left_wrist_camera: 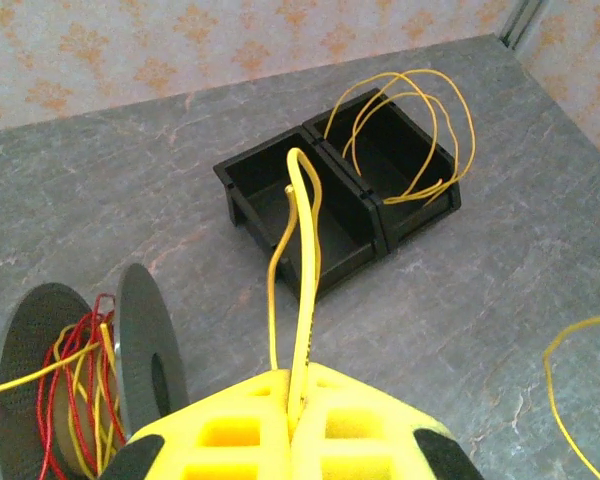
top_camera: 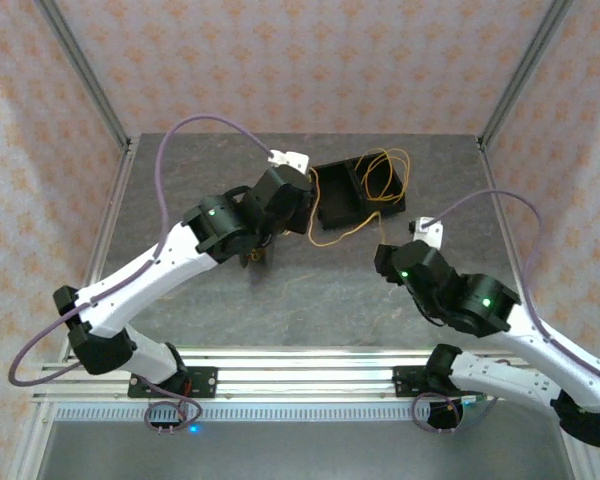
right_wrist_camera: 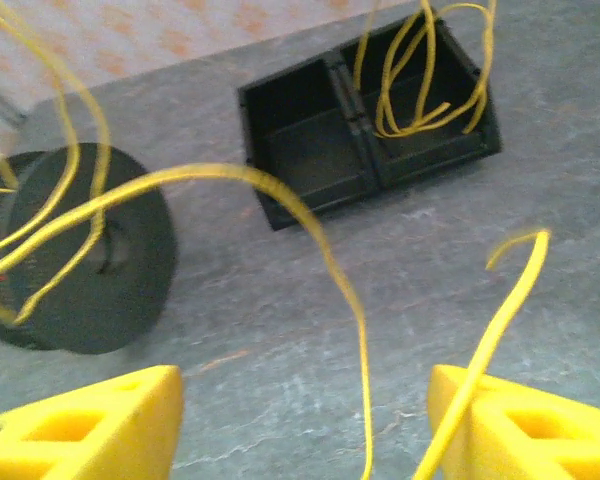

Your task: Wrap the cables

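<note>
Left claw tight on cables, right claw wide.

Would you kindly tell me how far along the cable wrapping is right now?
Done: a few red and yellow turns sit on the spool. In hand: the left gripper is shut on a yellow cable; the right gripper is open, a strand passing between its fingers. Left: most of it, judging by the loose yellow loops in the black bin.

Two bins sit side by side, far centre of table; cables loop in the right one; spool stands left of them, apparently nearer.
</note>
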Robot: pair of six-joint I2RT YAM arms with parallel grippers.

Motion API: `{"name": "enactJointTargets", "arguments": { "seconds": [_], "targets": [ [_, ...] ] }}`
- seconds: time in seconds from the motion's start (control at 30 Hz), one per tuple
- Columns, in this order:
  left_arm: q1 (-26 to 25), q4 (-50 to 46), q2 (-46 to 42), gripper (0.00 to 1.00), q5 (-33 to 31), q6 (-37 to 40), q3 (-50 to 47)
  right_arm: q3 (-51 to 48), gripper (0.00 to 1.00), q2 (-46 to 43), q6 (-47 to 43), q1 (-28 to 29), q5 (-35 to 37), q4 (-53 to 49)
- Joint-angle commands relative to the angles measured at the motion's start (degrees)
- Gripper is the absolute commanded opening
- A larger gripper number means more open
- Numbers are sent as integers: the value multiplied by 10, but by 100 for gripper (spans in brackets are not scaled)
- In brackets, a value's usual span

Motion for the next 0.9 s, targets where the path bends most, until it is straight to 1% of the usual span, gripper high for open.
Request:
{"name": "enactJointTargets", "arguments": {
  "seconds": [0.0, 0.1, 0.27, 0.37, 0.5, 0.6, 0.63, 0.7, 0.77, 0.87],
  "targets": [
    [-10, -2, 10, 0, -21, -14, 45, 18, 70, -36, -16, -3, -60, 18],
    [-17, -22, 23, 0, -29, -18, 67, 28, 72, -56, -18, -2, -114, 54],
    [-25, -40, 30, 0, -29, -27, 87, 50, 70, -38, -25, -2, -216, 131],
    [-35, -47, 25, 0, -37, -28, 95, 71, 65, -2, -16, -3, -245, 164],
    [-42, -53, 19, 0, -50, -29, 94, 127, 64, 57, 1, -3, -292, 184],
    [-45, -59, 14, 0, -67, -29, 87, 162, 63, 79, 13, -3, -325, 189],
    [-45, -62, 12, 0, -71, -29, 85, 172, 63, 82, 12, -3, -322, 176],
    [-45, -60, 4, 0, -80, -30, 77, 188, 64, 80, 14, -3, -281, 124],
    [-45, -53, -5, 0, -84, -31, 68, 177, 70, 69, 18, -3, -243, 84],
    [-44, -45, -14, 0, -91, -31, 63, 127, 79, 49, 42, -3, -194, 27]
  ]
}}
